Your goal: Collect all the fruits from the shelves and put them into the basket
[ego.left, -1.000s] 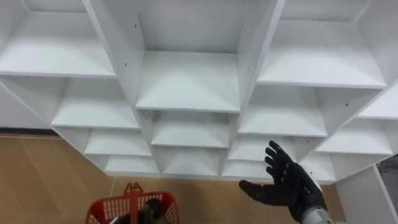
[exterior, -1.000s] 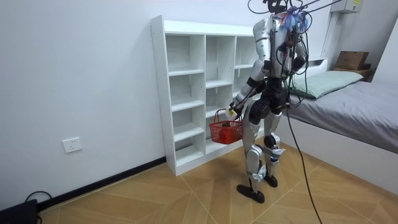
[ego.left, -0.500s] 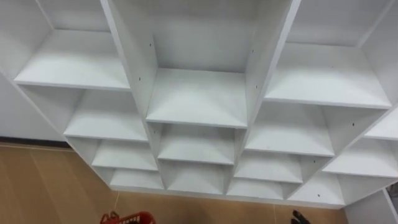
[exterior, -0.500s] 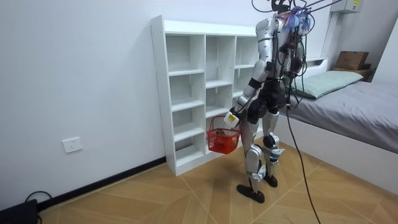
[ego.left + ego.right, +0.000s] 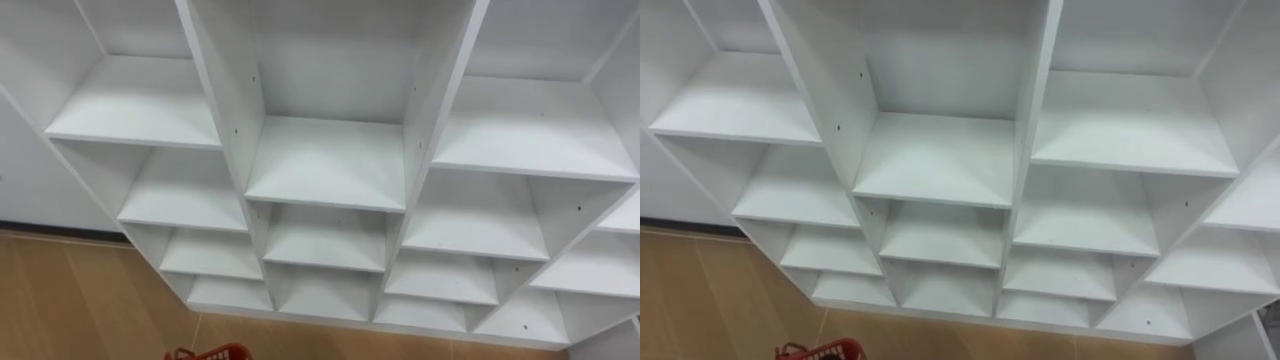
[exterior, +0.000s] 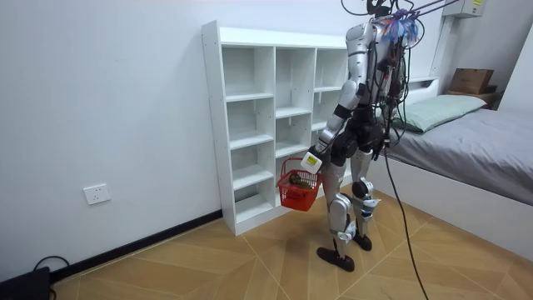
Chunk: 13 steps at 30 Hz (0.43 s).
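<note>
Closet (image 5: 325, 160) looms close in the eye views; room view adds the left hand (image 6: 311, 158) gripping a red basket (image 6: 298, 192).

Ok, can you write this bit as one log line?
robot at shelf | left hand holds basket | basket hangs off floor

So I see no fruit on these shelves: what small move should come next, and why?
Probably a small step back from the white shelf unit: every compartment the eye views show is bare, and the red basket hanging from the left hand already holds something dark, so nothing seems left to pick.
</note>
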{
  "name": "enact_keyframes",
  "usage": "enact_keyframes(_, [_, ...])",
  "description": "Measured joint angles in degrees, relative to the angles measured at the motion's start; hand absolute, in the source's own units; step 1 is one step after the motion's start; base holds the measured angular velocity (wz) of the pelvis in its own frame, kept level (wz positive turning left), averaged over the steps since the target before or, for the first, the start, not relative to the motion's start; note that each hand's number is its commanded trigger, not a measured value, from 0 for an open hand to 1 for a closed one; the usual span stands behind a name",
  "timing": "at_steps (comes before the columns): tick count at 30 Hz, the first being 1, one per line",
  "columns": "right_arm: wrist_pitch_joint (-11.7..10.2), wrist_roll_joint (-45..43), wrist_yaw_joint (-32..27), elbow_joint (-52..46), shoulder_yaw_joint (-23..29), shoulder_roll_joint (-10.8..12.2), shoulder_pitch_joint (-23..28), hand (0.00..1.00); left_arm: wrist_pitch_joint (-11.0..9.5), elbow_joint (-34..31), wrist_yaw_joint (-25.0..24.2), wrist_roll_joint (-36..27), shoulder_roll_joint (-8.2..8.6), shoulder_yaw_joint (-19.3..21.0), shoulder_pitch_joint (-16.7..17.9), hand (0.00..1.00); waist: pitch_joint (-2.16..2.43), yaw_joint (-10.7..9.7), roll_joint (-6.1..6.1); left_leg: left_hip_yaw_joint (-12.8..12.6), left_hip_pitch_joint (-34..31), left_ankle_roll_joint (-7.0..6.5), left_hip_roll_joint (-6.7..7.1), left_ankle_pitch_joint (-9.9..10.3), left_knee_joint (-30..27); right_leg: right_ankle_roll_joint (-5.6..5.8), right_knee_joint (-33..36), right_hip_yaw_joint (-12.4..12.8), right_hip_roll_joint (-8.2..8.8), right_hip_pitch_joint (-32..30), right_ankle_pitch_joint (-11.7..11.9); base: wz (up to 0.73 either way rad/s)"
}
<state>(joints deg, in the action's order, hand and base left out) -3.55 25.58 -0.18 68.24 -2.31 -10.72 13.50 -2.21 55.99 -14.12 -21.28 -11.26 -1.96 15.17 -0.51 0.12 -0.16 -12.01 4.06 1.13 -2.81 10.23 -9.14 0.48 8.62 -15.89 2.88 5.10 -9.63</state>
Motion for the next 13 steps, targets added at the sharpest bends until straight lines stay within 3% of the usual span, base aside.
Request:
enact_keyframes(6, [2.74, -1.73, 0.39, 2.81, 2.99, 0.03, 0.08, 0.00, 2.33, 0.02, -0.15, 1.88, 0.16, 1.99, -0.09, 1.00, -0.06, -1.11, -0.25, -0.03, 1.42, 0.00, 0.18, 0.00, 0.53, 0.08, 0.01, 0.68, -0.02, 0.70, -0.39, 0.00])
enact_keyframes(13, [5.56, -7.89, 0.35, 4.39, 5.47, 0.02, -0.18, 0.00, 3.44, 0.27, -0.15, 3.47, 0.65, 2.99, -0.40, 1.00, 0.06, -1.53, -0.37, -0.40, 3.37, 0.03, 0.34, 0.04, 0.90, 0.07, 0.22, 2.44, -0.08, 1.42, -0.99, -0.06])
